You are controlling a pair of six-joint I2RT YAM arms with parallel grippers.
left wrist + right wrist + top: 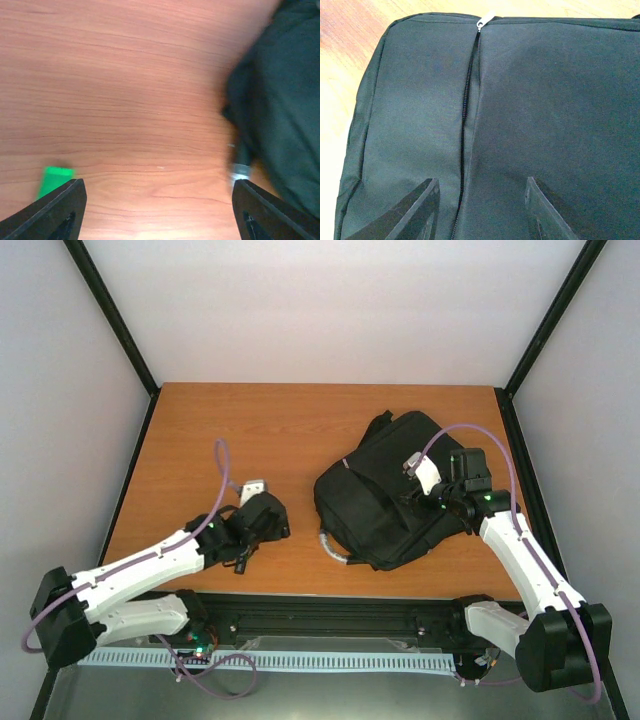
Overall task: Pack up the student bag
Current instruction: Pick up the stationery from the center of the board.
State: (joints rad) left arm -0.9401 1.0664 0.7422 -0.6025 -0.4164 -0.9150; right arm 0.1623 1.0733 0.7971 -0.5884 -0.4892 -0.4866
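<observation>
Lying right of centre, the bag point(385, 495) is judged soft and limp; its zip pull point(485, 21) is best pinched. The left hand point(157, 189) is spread wide and the right hand point(482, 187) half-open, nothing gripped.

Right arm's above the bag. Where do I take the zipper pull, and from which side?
I'd pinch the silver pull tab at the far end of the zipper, by the edge of the bag. Come down from above with the right gripper, jaws either side of the tab; it sticks out slantwise from the end of the zipper line, so close on its thin sides.
</observation>
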